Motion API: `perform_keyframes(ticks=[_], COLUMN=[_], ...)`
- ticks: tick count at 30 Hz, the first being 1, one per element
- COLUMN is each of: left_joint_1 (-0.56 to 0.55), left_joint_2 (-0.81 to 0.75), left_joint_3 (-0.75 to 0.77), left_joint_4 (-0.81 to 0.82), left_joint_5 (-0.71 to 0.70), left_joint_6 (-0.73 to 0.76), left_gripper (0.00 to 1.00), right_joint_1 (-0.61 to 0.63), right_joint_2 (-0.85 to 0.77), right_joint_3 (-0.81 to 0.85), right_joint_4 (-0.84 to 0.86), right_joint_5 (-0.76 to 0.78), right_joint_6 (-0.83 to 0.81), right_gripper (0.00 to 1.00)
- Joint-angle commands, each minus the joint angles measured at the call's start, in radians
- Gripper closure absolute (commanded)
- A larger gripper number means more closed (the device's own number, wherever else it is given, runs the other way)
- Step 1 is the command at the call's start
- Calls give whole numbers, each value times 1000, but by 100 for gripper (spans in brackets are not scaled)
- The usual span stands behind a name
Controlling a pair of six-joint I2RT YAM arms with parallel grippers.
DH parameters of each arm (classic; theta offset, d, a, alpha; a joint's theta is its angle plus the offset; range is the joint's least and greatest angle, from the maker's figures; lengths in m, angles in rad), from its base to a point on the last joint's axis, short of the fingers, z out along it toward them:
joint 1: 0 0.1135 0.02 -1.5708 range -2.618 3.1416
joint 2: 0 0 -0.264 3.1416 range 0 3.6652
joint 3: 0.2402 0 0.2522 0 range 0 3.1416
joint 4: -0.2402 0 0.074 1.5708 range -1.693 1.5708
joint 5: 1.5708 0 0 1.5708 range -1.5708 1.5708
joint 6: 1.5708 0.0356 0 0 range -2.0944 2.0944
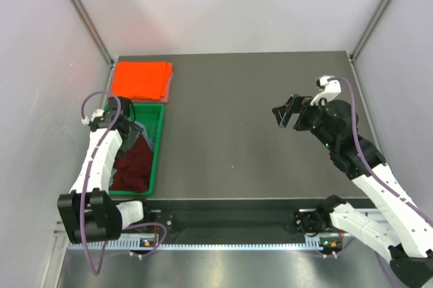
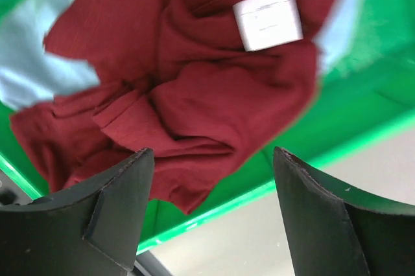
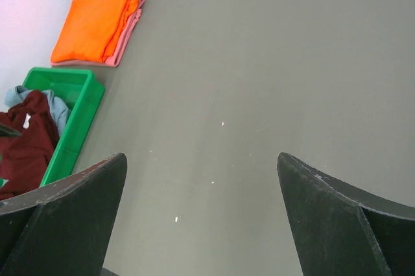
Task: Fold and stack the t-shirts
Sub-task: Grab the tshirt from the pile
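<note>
1. Top external: the maroon t-shirt (image 1: 135,166) lies crumpled in the green tray (image 1: 157,140) at the table's (image 1: 230,139) 9 o'clock edge. The orange t-shirt (image 1: 142,80) sits folded at 10 o'clock. The left arm reaches forward with its left gripper (image 1: 127,128) tipped down over the tray. The right arm is bent at 3 o'clock, and the right gripper (image 1: 287,113) hangs spread over bare table, holding nothing.
2. Left wrist: the jaws stand wide apart just above the maroon cloth, and I judge that they are not yet touching it. The shirt looks light, limp and bunched, so it should sag and drag when lifted. A raised fold near the middle, at 6 o'clock from the white label (image 2: 268,18), seems the best place to pinch. The grey-blue t-shirt (image 2: 32,75) shows at 9 o'clock and could come up too if the pinch goes deep.
3. Right wrist: the fingers (image 3: 71,218) are spread and empty. The orange shirt lies at 11 o'clock on a pinkish layer (image 3: 126,36), and the tray is at 9 o'clock.
</note>
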Motion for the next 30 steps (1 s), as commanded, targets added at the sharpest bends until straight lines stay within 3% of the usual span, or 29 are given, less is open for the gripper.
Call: perform_keyframes(ticks=[1,5,12,15,16,20,24,27,30], left_joint_1=[19,28,33,34,36,33,17,14,11], left_joint_2=[25,45,56,40,25,-38,-130,-193,-178], left_joint_3=[-38,-99,-133,-133,-124,55,259,356,466], left_joint_4=[-24,23,22,27,28,42,153,393,585], left_joint_5=[-55,-60,-124,-124,-121,-25,118,389,622], left_joint_6=[-181,-238,-308,-331,-328,-212,8,89,13], left_gripper=[21,25,41,82,100,100,100,100,100], right_joint_1=[-7,-9,-10,-10,-9,-10,-9,-10,-9], right_joint_2=[-27,-42,-47,-41,-41,-35,-36,-21,-4], right_joint_3=[9,8,7,14,17,34,38,60,87], right_joint_4=[35,34,29,28,26,18,29,21,5], right_joint_5=[-17,-12,-8,-9,-9,-14,-27,-43,-54], right_joint_6=[-17,-22,-26,-23,-23,-19,-16,-11,-13], right_gripper=[0,0,0,0,0,0,0,0,0])
